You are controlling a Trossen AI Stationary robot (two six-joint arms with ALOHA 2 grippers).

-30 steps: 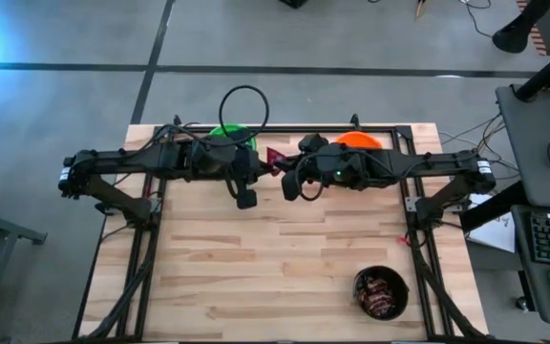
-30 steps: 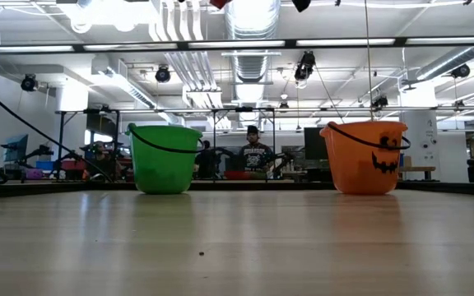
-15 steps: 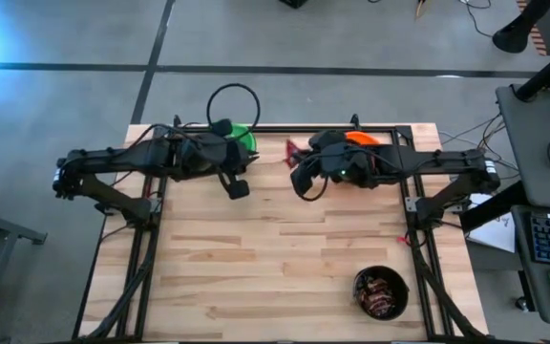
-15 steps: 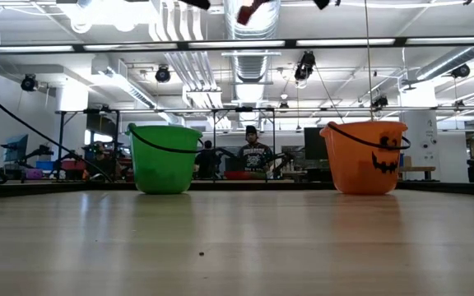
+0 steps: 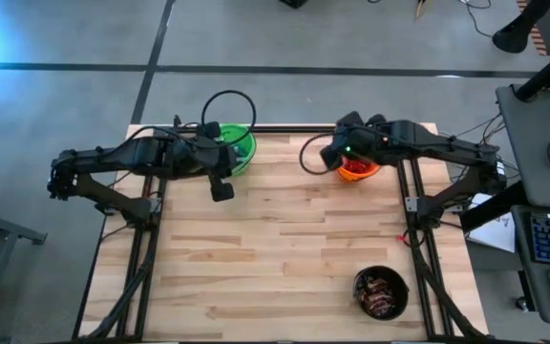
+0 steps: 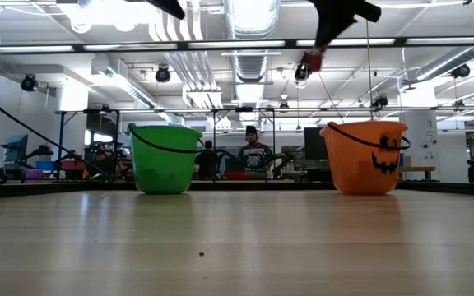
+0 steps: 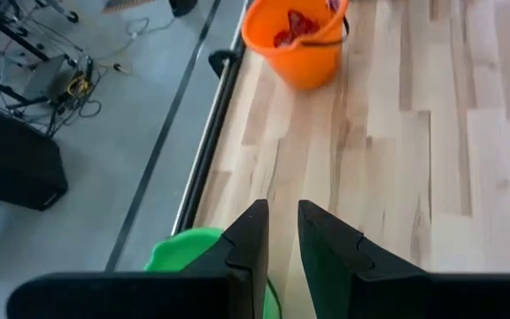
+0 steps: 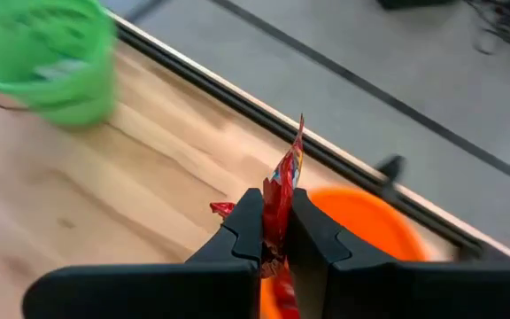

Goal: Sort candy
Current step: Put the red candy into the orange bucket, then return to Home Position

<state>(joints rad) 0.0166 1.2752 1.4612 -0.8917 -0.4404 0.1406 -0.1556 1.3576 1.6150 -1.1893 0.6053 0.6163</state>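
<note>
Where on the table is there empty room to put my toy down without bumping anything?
The wide middle of the wooden table is bare, from below both arms down to the front edge, left of the black round bucket of candy. The back edge is crowded: the green round bucket, the orange round bucket and both arms hang there.

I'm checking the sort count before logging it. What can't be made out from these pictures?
- Green bucket contents: high view, left arm covers part of it; low view shows only its wall.
- Orange bucket contents: high view, right arm hides most; left wrist view shows red pieces too small to count.
- Black bucket candy: too small to count.
- Red packet lettering: blurred in the right gripper.
</note>
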